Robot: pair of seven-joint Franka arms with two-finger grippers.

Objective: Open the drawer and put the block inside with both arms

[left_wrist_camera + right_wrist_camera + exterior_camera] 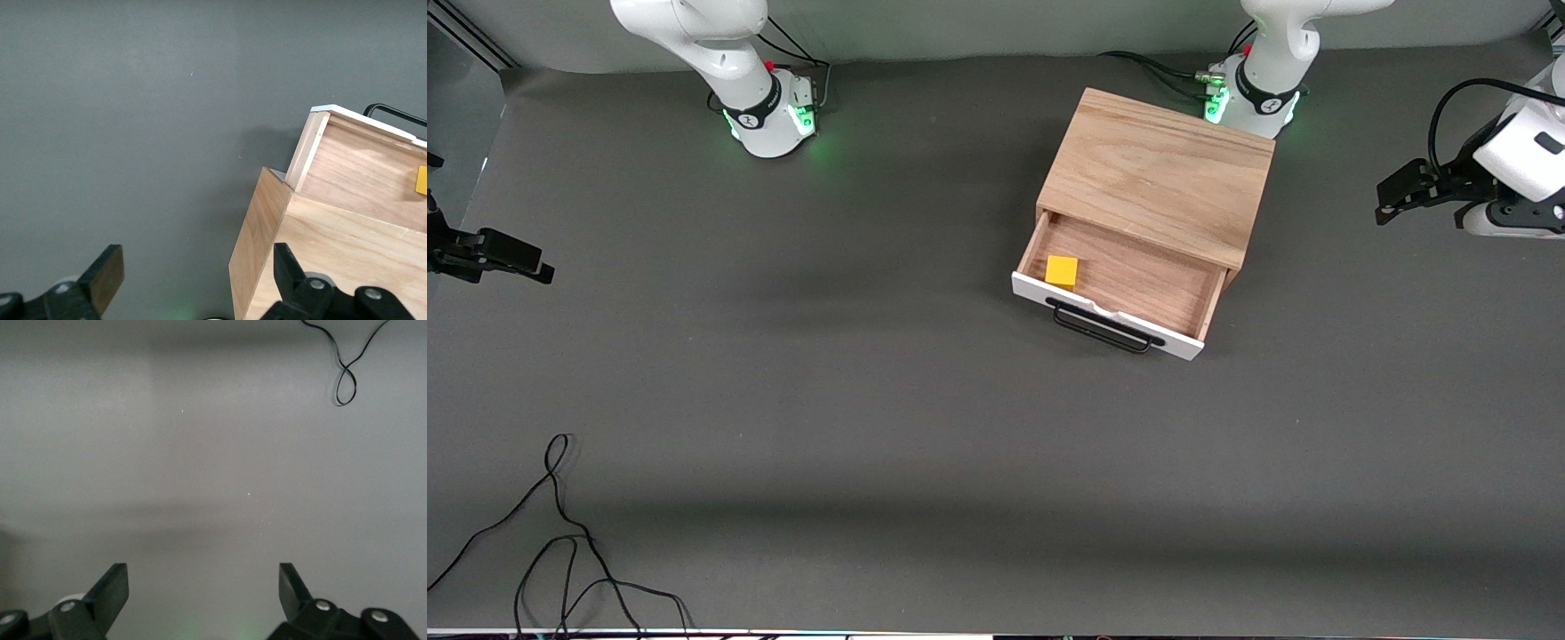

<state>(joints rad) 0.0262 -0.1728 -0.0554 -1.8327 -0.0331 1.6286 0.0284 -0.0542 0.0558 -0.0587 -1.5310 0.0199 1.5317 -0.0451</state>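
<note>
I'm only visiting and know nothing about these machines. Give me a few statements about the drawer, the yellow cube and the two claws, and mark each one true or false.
1. The drawer is pulled out of the cabinet. True.
2. The block lies on the table in front of the drawer. False: it sits inside the drawer, in the corner by the white front panel, toward the right arm's end.
3. The left gripper holds the block. False: its fingers are open and empty, off to the side of the cabinet.
4. The right gripper is open over bare table, far from the drawer. True.
5. The drawer's handle is white. False: it is a black bar on a white panel.
</note>
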